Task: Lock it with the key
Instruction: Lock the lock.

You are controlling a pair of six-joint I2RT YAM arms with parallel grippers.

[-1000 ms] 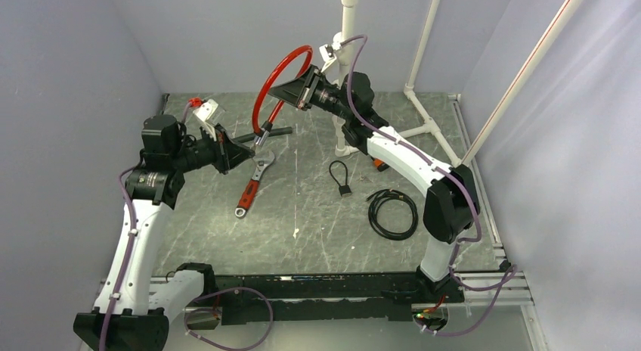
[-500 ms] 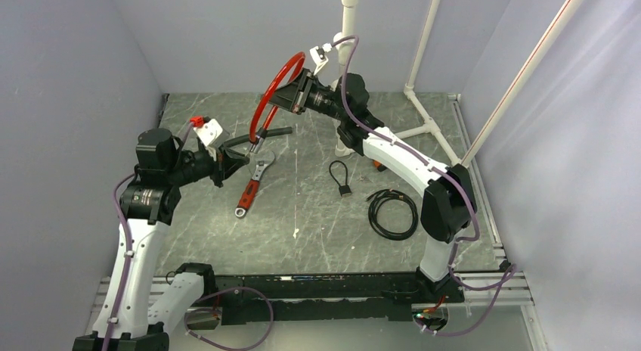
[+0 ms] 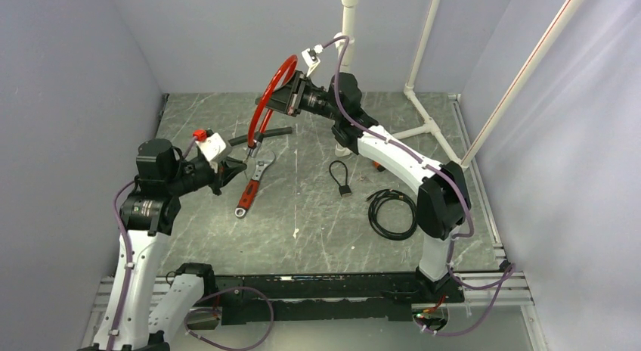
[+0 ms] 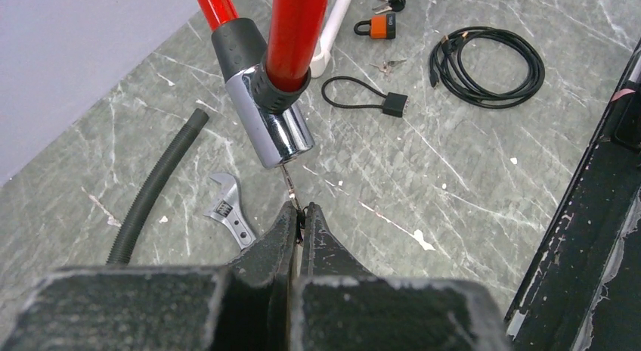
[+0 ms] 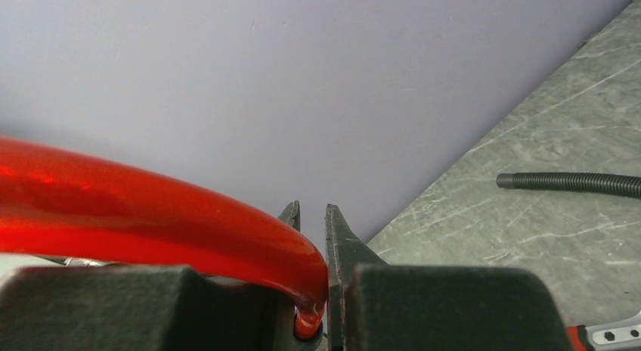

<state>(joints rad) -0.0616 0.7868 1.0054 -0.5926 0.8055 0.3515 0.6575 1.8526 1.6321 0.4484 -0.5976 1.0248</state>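
Left wrist: end effector tight on key

Arms are an identical build. Left arm and right arm: white links, bulky black joint housings. A purple cable is routed along the outside of each. Left gripper and right gripper are matte black with wedge-shaped fingers and a grainy finish. White camera block on the left wrist, red tab on it. Black base rail.
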